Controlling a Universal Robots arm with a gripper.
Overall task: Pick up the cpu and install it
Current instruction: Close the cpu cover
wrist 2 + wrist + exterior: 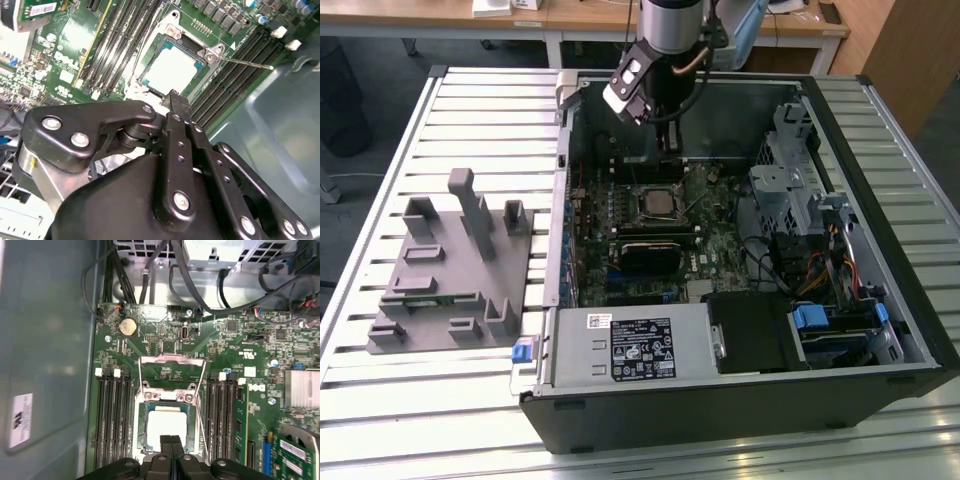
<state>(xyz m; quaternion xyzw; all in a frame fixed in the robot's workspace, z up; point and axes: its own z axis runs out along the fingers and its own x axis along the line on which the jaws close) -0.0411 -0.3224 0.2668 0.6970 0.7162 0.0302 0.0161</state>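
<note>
- The fingers [166,446] are pressed together with nothing between them. In the first wrist view their tips hang over one edge of the chip, and I cannot tell whether they touch it.
- The cpu [167,426] lies flat in the socket [141,430] on the motherboard [235,355], inside the open computer case [740,400].
- My reading is that the chip has been let go in its seat. The hold-down frame [172,371] is swung open and the thin wire lever [245,62] stands free, so nothing clamps the chip yet.
- To do this step well, keep the tips off the metal top and travel straight along the vertical. A sideways sweep could nudge the loose chip or snag the lever. All four edges should sit level within the socket walls.
- The chip is a small square with a silvery-white top and a thin green rim. No tilt shows, and I cannot tell whether its corner mark lines up.
- Rows of black memory slots [112,420] flank the socket.
- In the exterior view the socket sits at about six o'clock from the arm [670,30]. The grey fixture [445,270] lies at nine o'clock from the case on the slatted bench [470,100].
</note>
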